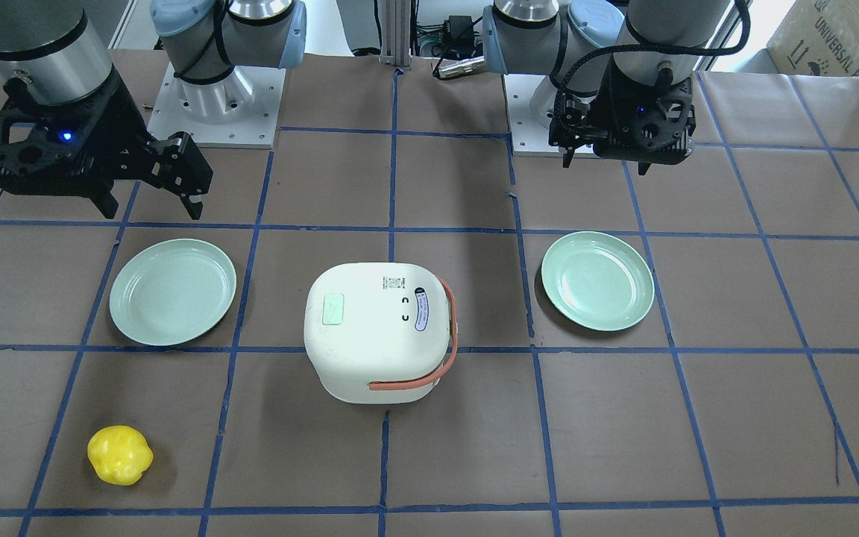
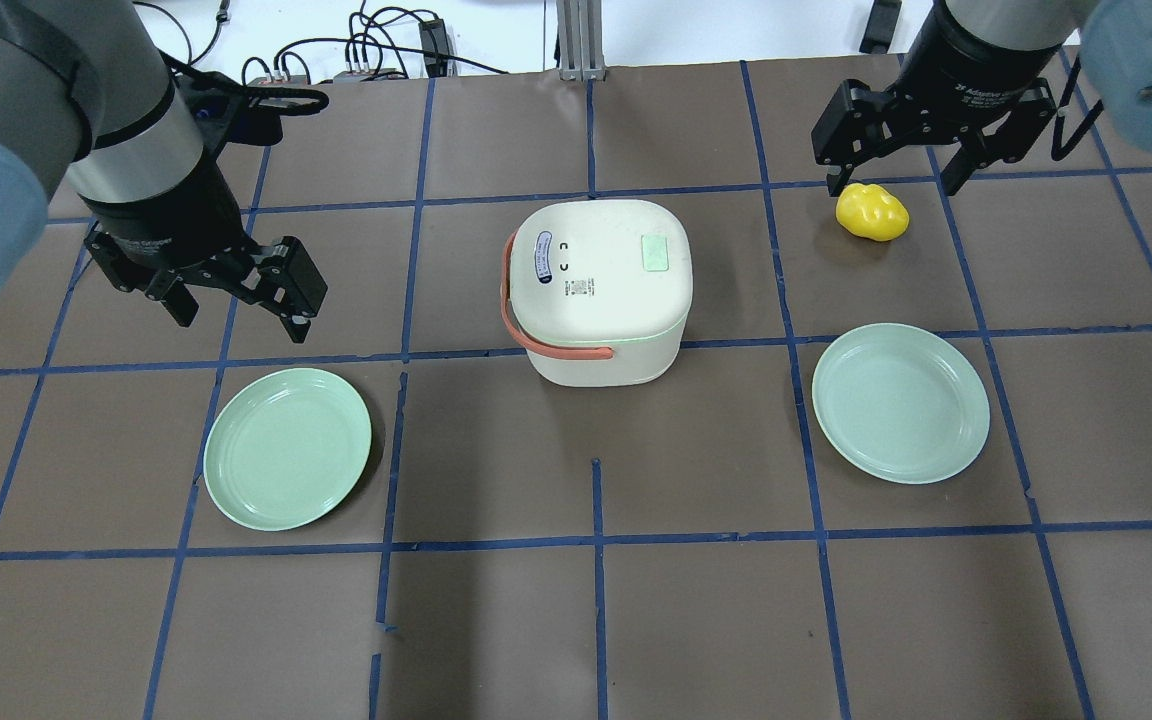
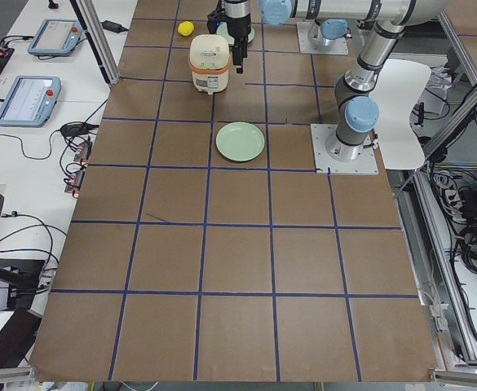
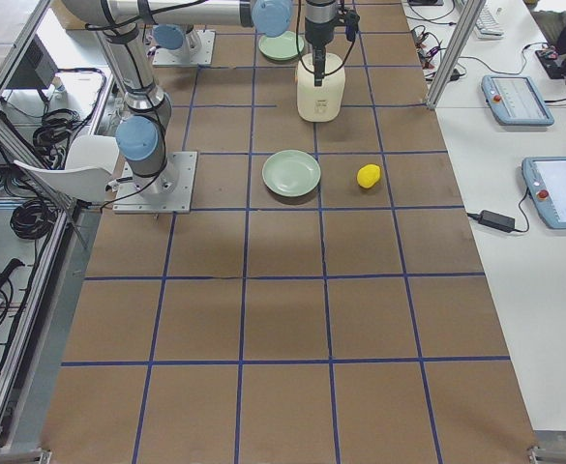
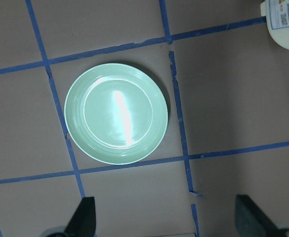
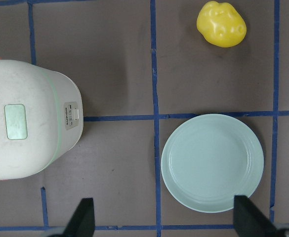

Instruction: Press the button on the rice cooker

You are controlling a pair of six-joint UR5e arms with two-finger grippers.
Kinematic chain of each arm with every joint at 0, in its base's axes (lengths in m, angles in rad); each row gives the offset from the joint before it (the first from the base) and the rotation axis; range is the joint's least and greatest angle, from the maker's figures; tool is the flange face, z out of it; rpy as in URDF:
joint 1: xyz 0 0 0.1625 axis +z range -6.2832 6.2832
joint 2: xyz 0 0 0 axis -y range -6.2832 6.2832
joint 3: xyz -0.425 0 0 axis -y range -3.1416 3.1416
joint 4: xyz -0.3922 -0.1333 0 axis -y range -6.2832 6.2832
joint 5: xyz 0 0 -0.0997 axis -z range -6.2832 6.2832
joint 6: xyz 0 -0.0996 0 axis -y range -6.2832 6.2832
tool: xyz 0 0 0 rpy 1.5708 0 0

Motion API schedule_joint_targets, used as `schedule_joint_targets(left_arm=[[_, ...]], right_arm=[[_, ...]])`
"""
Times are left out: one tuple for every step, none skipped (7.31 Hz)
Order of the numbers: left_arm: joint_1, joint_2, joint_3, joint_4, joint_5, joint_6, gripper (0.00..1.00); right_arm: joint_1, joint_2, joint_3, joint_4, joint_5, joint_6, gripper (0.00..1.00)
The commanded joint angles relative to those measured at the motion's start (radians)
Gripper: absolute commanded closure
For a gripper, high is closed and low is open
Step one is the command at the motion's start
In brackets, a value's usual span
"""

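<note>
Fingers (image 6: 84,217) on both arms are spread wide with nothing between them; the dark tips sit in the bottom corners of each wrist view. Taking the overhead view with the rice cooker (image 2: 601,290) as the clock centre, the left gripper (image 2: 241,320) hangs at 9 o'clock and the right gripper (image 2: 893,185) at about 2. Both are well apart from the cooker and up off the table. Looks like a parked pose to me, press not started yet.

Cooker sits mid-table between the arms, so either could reach it. Its orange handle (image 2: 576,352) is flopped toward 9 o'clock. The pale green pad (image 2: 658,252) on the lid, my guess for the button, sits toward 3, which favours the right arm imo. There's also a small control strip (image 6: 72,116) on the wall facing 3, so it could be that instead.

One green plate (image 2: 288,448) at 8, a second plate (image 2: 901,403) at 4, and a yellow lumpy thing (image 2: 872,212) at 2 near the right gripper. Just clutter for this job, I reckon.

Writing: the lid has a QR sticker (image 2: 577,287) and a blue-edged oval label (image 2: 543,257), both too small to read. The right arm's wrist collar (image 2: 986,88) seems to say "Adaptive Gripper". A cardboard box (image 1: 832,37) behind the robot shows "UNIVERSAL".
</note>
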Motion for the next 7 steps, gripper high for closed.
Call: schedule_joint_targets(left_arm=[[0.0,0.0,0.0,0.002,-0.001,0.0,0.0],[0.0,0.0,0.0,0.0,0.001,0.0,0.0],[0.0,-0.002,0.0,0.0,0.001,0.001,0.0],[0.0,0.0,0.0,0.0,0.001,0.001,0.0],[0.0,0.0,0.0,0.002,0.001,0.001,0.0],[0.0,0.0,0.0,0.002,0.001,0.001,0.0],[0.0,0.0,0.0,0.0,-0.001,0.001,0.0]], right_arm=[[0.0,0.0,-0.001,0.069,0.002,0.002,0.0],[0.0,0.0,-0.003,0.074,0.005,0.002,0.0],[0.0,0.0,-0.004,0.072,0.031,-0.001,0.0],[0.0,0.0,-0.003,0.071,0.058,-0.004,0.0],[0.0,0.0,-0.003,0.068,0.06,-0.005,0.04],[0.0,0.0,-0.003,0.068,0.062,-0.004,0.15],[0.0,0.001,-0.003,0.066,0.063,-0.004,0.32]])
